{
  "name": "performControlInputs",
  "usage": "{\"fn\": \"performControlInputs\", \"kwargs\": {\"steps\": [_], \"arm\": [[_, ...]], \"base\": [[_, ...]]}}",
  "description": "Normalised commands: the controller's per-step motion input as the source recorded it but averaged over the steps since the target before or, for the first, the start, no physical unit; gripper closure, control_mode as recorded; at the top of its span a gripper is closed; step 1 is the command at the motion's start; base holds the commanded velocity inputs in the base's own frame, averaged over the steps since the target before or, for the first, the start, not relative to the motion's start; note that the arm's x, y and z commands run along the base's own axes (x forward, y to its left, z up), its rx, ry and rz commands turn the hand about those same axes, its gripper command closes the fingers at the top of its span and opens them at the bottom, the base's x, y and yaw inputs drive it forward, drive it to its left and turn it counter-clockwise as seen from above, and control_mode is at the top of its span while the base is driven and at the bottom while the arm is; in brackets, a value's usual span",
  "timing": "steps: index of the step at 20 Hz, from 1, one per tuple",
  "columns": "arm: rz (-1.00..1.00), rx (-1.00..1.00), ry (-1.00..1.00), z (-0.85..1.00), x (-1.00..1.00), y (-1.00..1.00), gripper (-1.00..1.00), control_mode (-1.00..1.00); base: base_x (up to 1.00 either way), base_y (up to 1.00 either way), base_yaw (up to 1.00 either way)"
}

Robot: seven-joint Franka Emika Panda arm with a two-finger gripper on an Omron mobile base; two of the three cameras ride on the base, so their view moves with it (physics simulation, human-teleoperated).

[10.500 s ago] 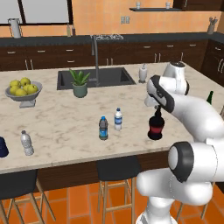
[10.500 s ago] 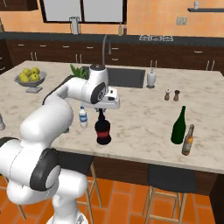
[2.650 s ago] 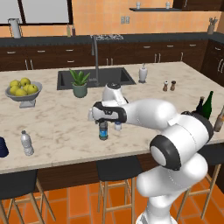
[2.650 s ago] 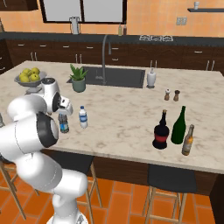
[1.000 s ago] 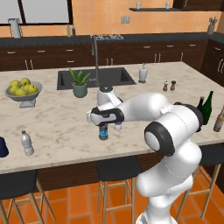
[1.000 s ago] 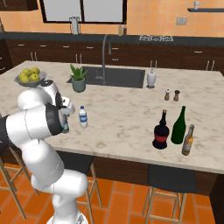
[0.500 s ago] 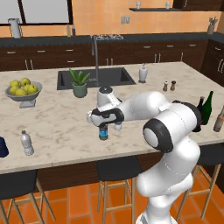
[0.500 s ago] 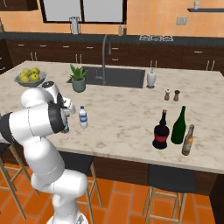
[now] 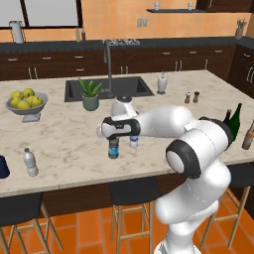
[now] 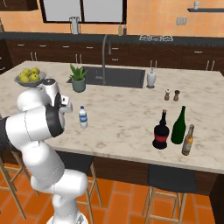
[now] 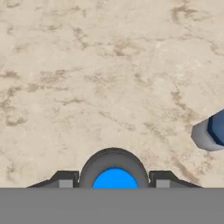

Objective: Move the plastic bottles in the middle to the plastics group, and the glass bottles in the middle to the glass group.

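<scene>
Darker blue-capped plastic bottle (image 9: pixel 113 148) stands upright mid-counter, directly under my gripper (image 11: pixel 113 183), one fingertip each side of the cap. Jaws partway in; can't tell if they touch it. Light, thin-walled, probably slick and tippy, so I'd take it at the stiff cap/neck, not the body. Clear bottle (image 10: pixel 82 117) just beside. Marble counter (image 9: pixel 69 134) around
</scene>
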Motion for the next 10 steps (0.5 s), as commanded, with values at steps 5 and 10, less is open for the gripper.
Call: {"fn": "performControlInputs", "kwargs": {"steps": [5,10], "arm": [[0.27,0.21,0.00,0.32,-0.60,0.25,1.00,-1.00],[0.50,0.03,0.00,0.15,-0.64,0.50,1.00,-1.00]], "base": [[0.00,0.00,0.00],[0.00,0.00,0.00]]}}
